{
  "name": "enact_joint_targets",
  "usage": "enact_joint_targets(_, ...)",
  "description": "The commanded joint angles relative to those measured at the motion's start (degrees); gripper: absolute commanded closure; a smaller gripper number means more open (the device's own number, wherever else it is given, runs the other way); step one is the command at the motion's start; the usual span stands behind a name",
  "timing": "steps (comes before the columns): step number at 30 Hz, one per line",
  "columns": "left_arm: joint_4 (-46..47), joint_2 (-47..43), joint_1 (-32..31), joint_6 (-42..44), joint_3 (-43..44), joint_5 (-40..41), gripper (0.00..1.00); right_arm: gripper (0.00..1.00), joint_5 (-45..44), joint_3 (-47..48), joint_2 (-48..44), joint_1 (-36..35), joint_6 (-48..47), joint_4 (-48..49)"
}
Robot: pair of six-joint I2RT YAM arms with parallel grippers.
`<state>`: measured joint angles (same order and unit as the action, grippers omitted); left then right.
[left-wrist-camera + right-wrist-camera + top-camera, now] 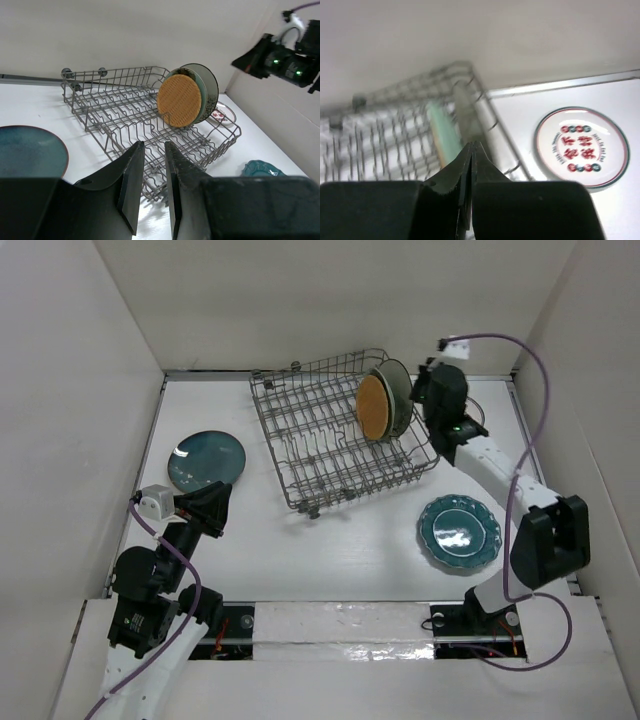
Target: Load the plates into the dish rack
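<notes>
Now, your right gripper [471, 148] sits closed, empty. The white plate [581, 147] looks slick, brittle; take its rim.

White table [350, 550], matte, lightly scuffed. Plain white walls enclose it: left [70, 390], far [330, 290], right [590, 390]. Dark seam [210, 371] along the far edge. Glossy white strip [340, 622] across the near edge.

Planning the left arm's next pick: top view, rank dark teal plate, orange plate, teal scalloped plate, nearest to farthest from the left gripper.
1. dark teal plate, just beyond left gripper.
2. orange plate, upright in dish rack.
3. teal scalloped plate, far right.
</notes>
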<state>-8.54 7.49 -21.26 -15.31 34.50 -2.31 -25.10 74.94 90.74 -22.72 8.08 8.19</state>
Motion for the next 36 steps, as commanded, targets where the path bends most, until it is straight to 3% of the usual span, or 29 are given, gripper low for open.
enact_joint_targets(1,2.1,0.4,0.2,0.2,0.5,0.2,0.8,1.0,3.7,-6.5,-2.6,8.8,12.1,7.7)
enact_joint_targets(6,2.1,0.2,0.2,0.2,0.5,0.1,0.79,0.99,10.0,-9.7,1.7,22.3,26.3,6.6)
enact_joint_targets(7,2.0,0.1,0.2,0.2,0.5,0.1,0.8,0.95,11.2,-9.9,2.8,26.0,28.0,6.4)
enact_joint_targets(8,2.0,0.0,0.2,0.1,0.5,0.2,0.8,0.8,12.3,-10.1,4.0,27.6,29.4,6.5)
enact_joint_targets(11,2.0,0.0,0.2,0.1,0.5,0.2,0.8,0.5,15.0,-9.4,8.7,31.9,33.0,5.7)
enact_joint_targets(14,2.1,0.0,0.2,0.2,0.5,0.2,0.8,0.44,19.0,-8.4,13.7,35.0,36.7,5.6)
enact_joint_targets(23,2.0,0.4,0.2,0.1,0.5,0.4,0.8,0.46,31.4,-6.7,25.1,38.6,44.3,9.5)
enact_joint_targets(32,2.0,0.3,0.2,0.0,0.5,0.9,0.8,0.59,37.2,-0.7,31.9,39.2,48.4,7.2)
enact_joint_targets(36,2.1,0.1,0.2,0.0,0.5,1.1,0.79,0.9,37.5,-3.4,32.1,39.2,51.0,11.7)
